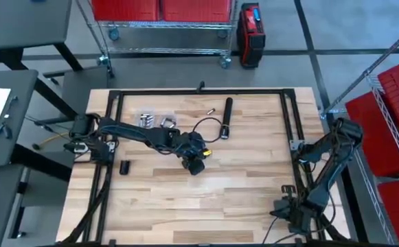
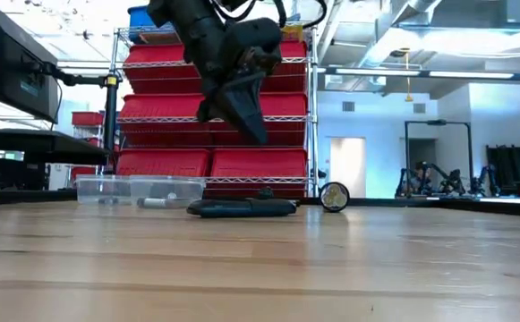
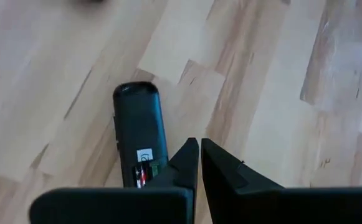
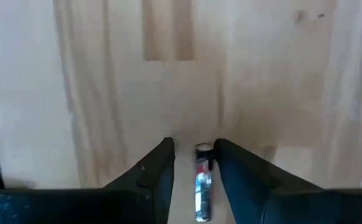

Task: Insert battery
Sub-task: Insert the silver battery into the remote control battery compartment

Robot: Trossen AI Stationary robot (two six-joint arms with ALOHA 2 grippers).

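A silver and red battery (image 4: pixel 203 180) lies on the wood near the table's near right corner. My right gripper (image 4: pixel 194 144) (image 1: pixel 286 206) points down at it, open only a little. One finger stands on each long side, and bare wood shows between the battery and one finger. My left gripper (image 3: pixel 199 146) (image 1: pixel 196 167) is shut at mid-table and raised clear of the wood (image 2: pixel 261 139). Under it lies a black oblong device (image 3: pixel 140 124) (image 2: pixel 242 207) with a white label, its near end hidden by the fingers. A black flashlight (image 1: pixel 226 118) (image 2: pixel 334 197) lies farther back.
Two clear containers (image 1: pixel 147 120) (image 1: pixel 166 121) stand at the far left. A small cylinder (image 1: pixel 211 110) lies beside the flashlight. A black cap (image 1: pixel 124 167) lies left of centre. Black frame rails (image 1: pixel 292 137) border the wooden top.
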